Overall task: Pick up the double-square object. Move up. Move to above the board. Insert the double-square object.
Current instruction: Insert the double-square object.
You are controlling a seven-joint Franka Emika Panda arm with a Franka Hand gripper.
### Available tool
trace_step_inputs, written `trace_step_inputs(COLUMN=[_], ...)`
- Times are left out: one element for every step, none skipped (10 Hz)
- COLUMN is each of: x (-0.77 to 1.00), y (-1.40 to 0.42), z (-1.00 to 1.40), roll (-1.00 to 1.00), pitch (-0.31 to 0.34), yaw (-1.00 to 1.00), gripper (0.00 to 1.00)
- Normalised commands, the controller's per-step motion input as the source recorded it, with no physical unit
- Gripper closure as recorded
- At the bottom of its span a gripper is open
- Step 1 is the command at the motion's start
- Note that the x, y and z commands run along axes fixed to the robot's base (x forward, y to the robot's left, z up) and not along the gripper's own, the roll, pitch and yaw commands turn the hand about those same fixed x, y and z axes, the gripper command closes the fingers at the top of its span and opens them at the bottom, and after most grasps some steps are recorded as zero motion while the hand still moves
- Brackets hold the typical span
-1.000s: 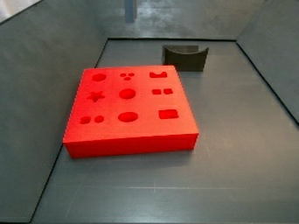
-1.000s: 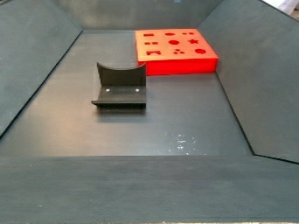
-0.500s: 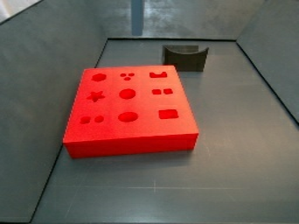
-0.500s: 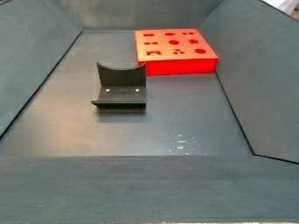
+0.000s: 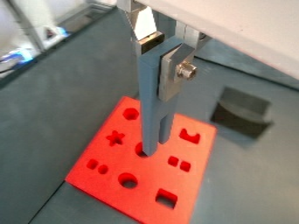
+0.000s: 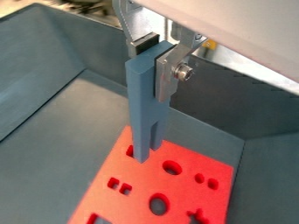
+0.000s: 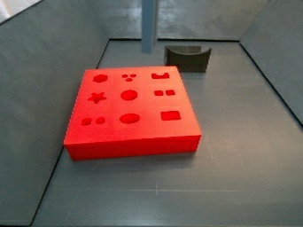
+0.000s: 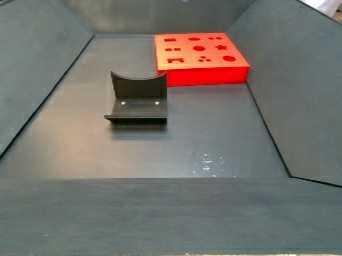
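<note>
2 wrist views show the pincer (image 5: 156,39) clamped on the double-square object (image 5: 153,96), hanging upright over the board (image 5: 117,179), so the move above the board looks underway, and next it needs lining up with its matching cut-out before lowering.
</note>
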Motion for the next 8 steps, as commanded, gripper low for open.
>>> trace_step_inputs(x=[0.35, 0.46, 0.47, 0.25, 0.17, 0.15, 0.14, 0.21], y=[-0.15, -0.15, -0.15, 0.00, 0.07, 0.07, 0.07, 0.16], z=[-0.37, -0.30, -0.37, -0.42, -0.39, -0.38, -0.38, -0.32], roll=[0.00, 0.00, 0.01, 0.05, 0.04, 0.03, 0.03, 0.02], pitch=[0.000, 0.000, 0.000, -0.017, -0.014, -0.019, -0.011, 0.000], yaw=[-0.71, -0.62, -0.61, -0.86, -0.94, -0.95, -0.95, -0.86], gripper=[1.00, 1.00, 1.00, 1.00, 1.00, 1.00, 1.00, 1.00])
